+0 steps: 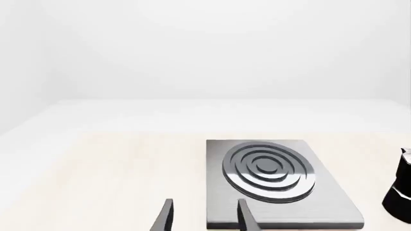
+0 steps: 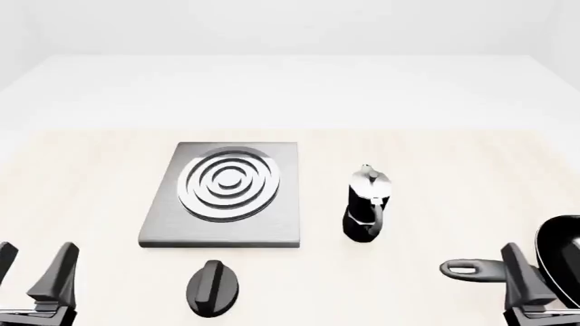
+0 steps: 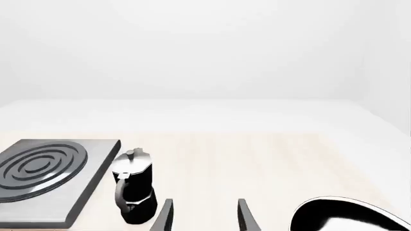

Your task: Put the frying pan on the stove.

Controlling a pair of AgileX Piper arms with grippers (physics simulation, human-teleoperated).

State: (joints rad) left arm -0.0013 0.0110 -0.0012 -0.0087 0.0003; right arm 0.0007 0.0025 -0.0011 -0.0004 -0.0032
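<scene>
White walls behind; pale wood-grain surface point(image 2: 435, 163) carries all items. Stove point(image 2: 227, 197), flat square brushed-grey plate w/ silver concentric rings, sits left of centre, bare. Frying pan point(image 2: 562, 261), glossy black, round, shallow rim, lies at near right edge, partly out of frame; dark grey handle point(image 2: 471, 269) points left. Moka pot point(image 2: 367, 204) stands between pan and stove; black oval knob point(image 2: 213, 288) lies just before the stove. Left end effector point(image 2: 37, 275) fingers apart, empty. Right end effector point(image 3: 204, 214) fingers apart, empty, beside the handle. Judged step: grasp not yet made. Next: right arm clamps handle, lifts, carries pan clear of pot.
</scene>
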